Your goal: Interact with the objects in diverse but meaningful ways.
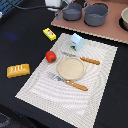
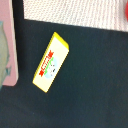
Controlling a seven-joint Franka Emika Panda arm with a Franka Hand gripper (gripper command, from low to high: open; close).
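A small yellow box with red marks [image 1: 49, 33] lies on the dark table beside the placemat's far corner; in the wrist view [image 2: 50, 62] it lies tilted on the dark surface. A red tomato [image 1: 50, 56] sits on the placemat's edge, and a sliver of it shows in the wrist view [image 2: 125, 9]. A pale blue-white carton [image 1: 77, 42] stands on the mat. An orange scored bread slab [image 1: 18, 70] lies on the table at the exterior view's left. The white gripper body [image 1: 52, 4] hangs at the top edge, above and apart from the box. Its fingers are in view.
A striped placemat [image 1: 100, 95] holds a beige plate [image 1: 71, 68], an orange-handled fork [image 1: 67, 81] and knife [image 1: 84, 59]. Two grey pots [image 1: 72, 11] [image 1: 96, 14] stand on a brown board [image 1: 110, 31], whose edge shows in the wrist view [image 2: 10, 55].
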